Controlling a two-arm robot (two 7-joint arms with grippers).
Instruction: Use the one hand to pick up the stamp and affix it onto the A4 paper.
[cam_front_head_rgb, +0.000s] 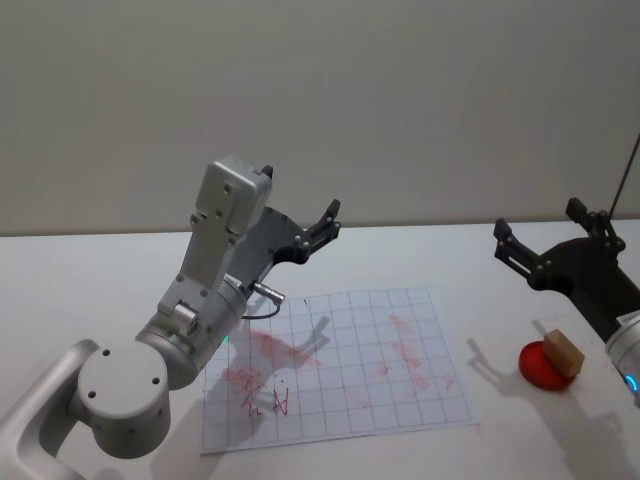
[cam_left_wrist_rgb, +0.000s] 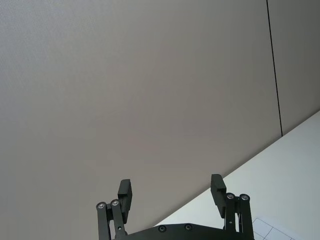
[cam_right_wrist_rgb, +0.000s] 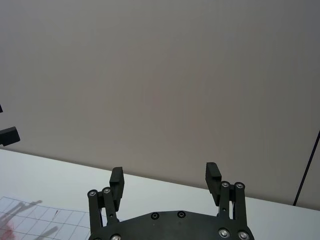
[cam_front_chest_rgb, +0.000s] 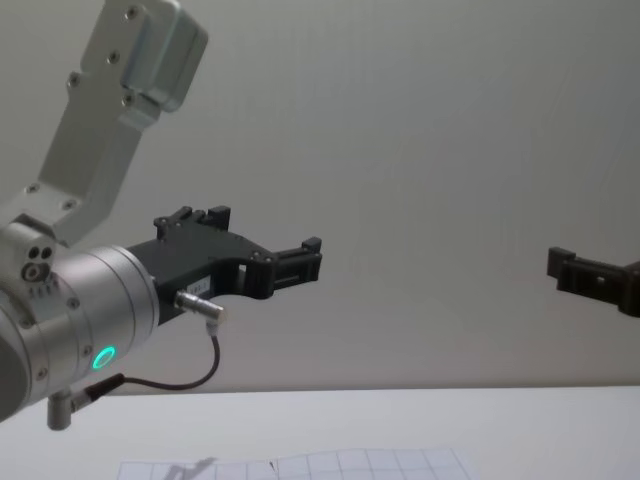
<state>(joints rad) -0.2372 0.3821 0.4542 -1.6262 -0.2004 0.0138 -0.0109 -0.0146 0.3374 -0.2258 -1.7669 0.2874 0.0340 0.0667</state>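
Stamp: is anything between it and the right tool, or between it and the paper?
Nothing visible. The stamp sits on a round red ink pad just right of the paper, with the open right tool raised above it. The left tool hangs high over the paper's left part, off the stamp's path.

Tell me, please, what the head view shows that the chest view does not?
Head view, not chest: the stamp, a wooden block on a red round ink pad, stands on the table to the right of the A4 paper, and red smears cross that sheet's grid. Chest view, not head: the side-on gap under the left pincer and right pincer, both raised well above the table. Both share the two open pincers, the white table and part of the gridded paper.
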